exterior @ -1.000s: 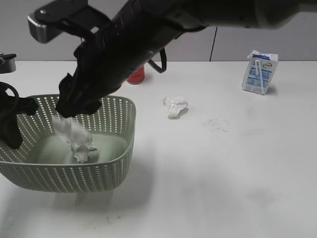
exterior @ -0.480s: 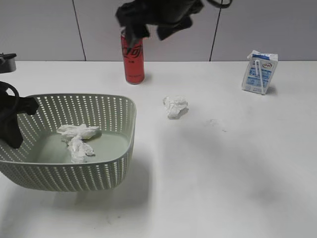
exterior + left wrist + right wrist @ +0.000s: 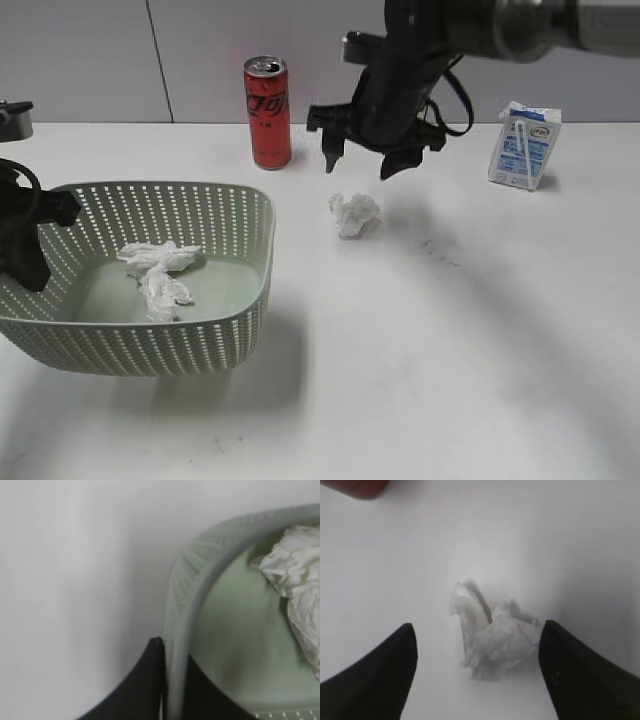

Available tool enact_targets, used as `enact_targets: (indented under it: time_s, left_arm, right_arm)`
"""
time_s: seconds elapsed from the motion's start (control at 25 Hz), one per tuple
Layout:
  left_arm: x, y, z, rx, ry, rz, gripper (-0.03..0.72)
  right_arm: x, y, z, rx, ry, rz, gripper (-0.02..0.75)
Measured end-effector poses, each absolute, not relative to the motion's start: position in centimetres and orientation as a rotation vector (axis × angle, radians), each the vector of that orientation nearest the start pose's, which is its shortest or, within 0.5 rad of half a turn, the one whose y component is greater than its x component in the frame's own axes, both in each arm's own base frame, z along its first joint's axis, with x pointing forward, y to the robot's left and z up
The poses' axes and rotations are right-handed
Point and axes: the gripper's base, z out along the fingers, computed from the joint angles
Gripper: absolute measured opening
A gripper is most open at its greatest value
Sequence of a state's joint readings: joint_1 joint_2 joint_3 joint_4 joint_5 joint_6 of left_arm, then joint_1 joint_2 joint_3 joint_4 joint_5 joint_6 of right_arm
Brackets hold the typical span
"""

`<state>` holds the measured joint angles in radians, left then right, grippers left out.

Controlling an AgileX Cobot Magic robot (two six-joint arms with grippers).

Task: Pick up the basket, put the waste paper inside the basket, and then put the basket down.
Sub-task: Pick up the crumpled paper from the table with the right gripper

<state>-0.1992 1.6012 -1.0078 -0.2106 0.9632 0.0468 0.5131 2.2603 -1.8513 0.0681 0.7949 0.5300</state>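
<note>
Basket [image 3: 140,285]: pale green, perforated sides, held up just above the near left of the white table [image 3: 450,350]. It is raised a little, with shadow showing beneath it. My left gripper [image 3: 30,235] clamps that left rim; in the left wrist view my two dark fingers [image 3: 145,680] stand one on each side of the rim [image 3: 177,630], pressed against it.

Paper in the basket [image 3: 157,272]: crumpled white tissue lying on the basket floor, left of centre. I cannot tell whether it is one wad or two tangled together. In the left wrist view it shows at the right edge [image 3: 295,580], against the green floor.

Paper on the table [image 3: 354,214]: one crumpled white wad, right of the basket and apart from it, roughly mid-table.

My right gripper [image 3: 362,160]: hangs in the air just above and behind that loose wad, not touching it, fingers spread wide apart. In the right wrist view the wad [image 3: 492,637] lies between my two dark fingertips [image 3: 385,665], with clear table on either side.

Red can [image 3: 267,112]: upright at the far edge, left of my right gripper.

Blue-and-white carton [image 3: 524,145]: upright at the far right, well apart from everything else
</note>
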Motion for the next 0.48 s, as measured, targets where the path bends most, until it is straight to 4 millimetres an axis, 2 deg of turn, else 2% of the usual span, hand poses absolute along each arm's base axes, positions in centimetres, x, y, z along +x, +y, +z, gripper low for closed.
enact_targets:
  time_s: [0.16, 0.24, 0.36, 0.48]
  left_arm:
    - [27.8, -7.2, 21.3, 0.204, 3.032, -0.284, 0.006]
    - [27.8, -7.2, 21.3, 0.204, 3.032, -0.284, 0.006]
    - [27.8, -7.2, 21.3, 0.204, 3.032, -0.284, 0.006]
    - [27.8, -7.2, 21.3, 0.204, 3.032, -0.284, 0.006]
  right_arm:
    - [43.2, 24.8, 12.9, 0.082, 2.824, 0.331, 0.571]
    - [43.2, 24.8, 11.2, 0.082, 2.853, 0.303, 0.569]
    - [43.2, 24.7, 10.7, 0.064, 2.862, 0.272, 0.523]
    - [43.1, 24.6, 10.7, 0.057, 2.882, 0.251, 0.370]
